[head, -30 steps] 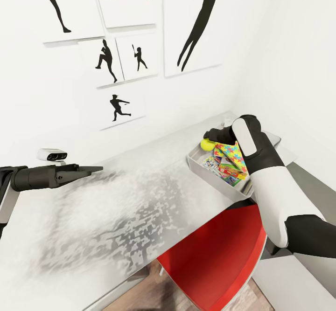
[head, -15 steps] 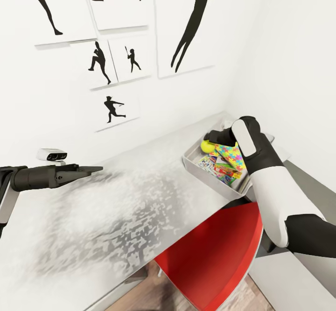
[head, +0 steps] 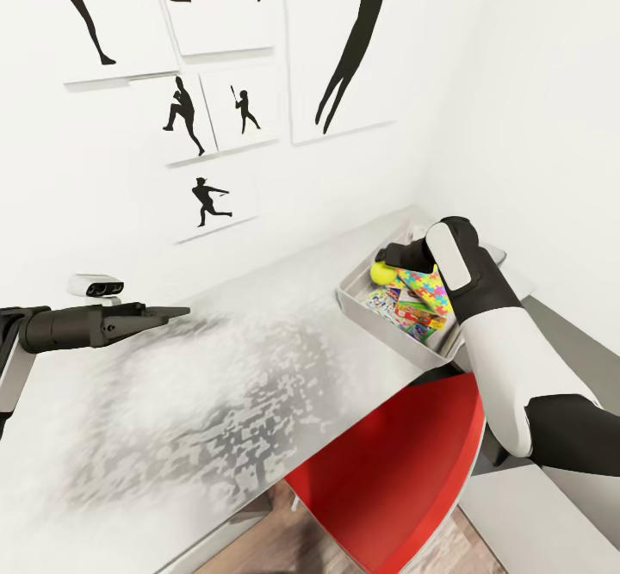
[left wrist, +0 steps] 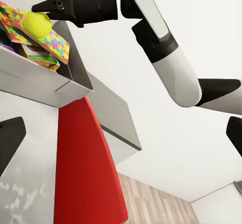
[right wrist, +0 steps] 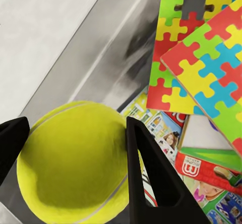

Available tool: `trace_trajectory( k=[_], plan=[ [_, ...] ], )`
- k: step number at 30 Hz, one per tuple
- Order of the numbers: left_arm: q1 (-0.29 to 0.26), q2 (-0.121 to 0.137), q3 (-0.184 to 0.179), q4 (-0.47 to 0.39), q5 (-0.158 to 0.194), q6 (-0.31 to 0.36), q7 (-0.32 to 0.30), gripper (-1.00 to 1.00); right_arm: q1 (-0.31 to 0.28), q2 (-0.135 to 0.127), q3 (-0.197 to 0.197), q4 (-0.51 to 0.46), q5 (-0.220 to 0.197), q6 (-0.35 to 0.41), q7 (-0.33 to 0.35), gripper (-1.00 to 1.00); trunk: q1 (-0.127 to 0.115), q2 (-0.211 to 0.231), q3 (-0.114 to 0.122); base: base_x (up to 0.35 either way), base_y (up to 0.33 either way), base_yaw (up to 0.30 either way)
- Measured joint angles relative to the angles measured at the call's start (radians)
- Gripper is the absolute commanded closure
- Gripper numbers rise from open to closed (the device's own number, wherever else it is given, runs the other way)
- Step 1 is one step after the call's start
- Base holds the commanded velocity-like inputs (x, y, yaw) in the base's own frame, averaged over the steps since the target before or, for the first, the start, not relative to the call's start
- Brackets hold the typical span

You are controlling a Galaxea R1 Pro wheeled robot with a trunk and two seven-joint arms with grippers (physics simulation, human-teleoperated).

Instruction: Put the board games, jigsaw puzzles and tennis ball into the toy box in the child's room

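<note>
Right of centre in the head view: toy box on the table, already stacked with jigsaw puzzles and board games, all leaning in a colourful pile. Above its far-left corner, the tennis ball, directly between the fingers of the right gripper, which reaches in from the right along a roughly level line toward the wall. Closer, in the right wrist view: ball filling the lower left, one dark fingertip pressed against its side, the other at the frame's left edge, jaws parted just to ball width and apparently clamped on it. Beneath and beyond, grey tray floor, a puzzle at upper right, printed lids at lower right. Judged from this: ball already over the tray, so only a release needed, straight down into the free corner; some risk of a bounce or roll off the tilted puzzle. Far left of the head view, left gripper well apart over bare table, fingers spread wide open, empty. Red chair tucked below.
</note>
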Motion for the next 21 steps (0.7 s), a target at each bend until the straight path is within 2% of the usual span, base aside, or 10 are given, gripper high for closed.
trace_trajectory(
  k=[7, 15, 21],
  plan=[
    [0.0, 0.001, 0.001, 0.0, -0.001, 0.0, 0.0, -1.0, 0.001, 0.0, 0.0, -0.007, 0.001, 0.0, 0.001, -1.0, 0.0, 0.0, 0.0, 0.0, 0.0, -0.005],
    [0.0, 0.001, 0.0, 0.0, -0.001, 0.0, 0.0, -1.0, 0.001, 0.0, -0.002, -0.015, -0.002, 0.0, 0.003, -1.0, 0.0, 0.0, 0.011, 0.0, 0.0, -0.056],
    [0.0, 0.001, 0.0, 0.0, -0.003, 0.0, 0.0, -1.0, 0.001, 0.0, -0.006, -0.085, -0.013, 0.0, 0.006, -1.0, 0.0, 0.0, 0.021, 0.0, 0.0, -0.019]
  ],
)
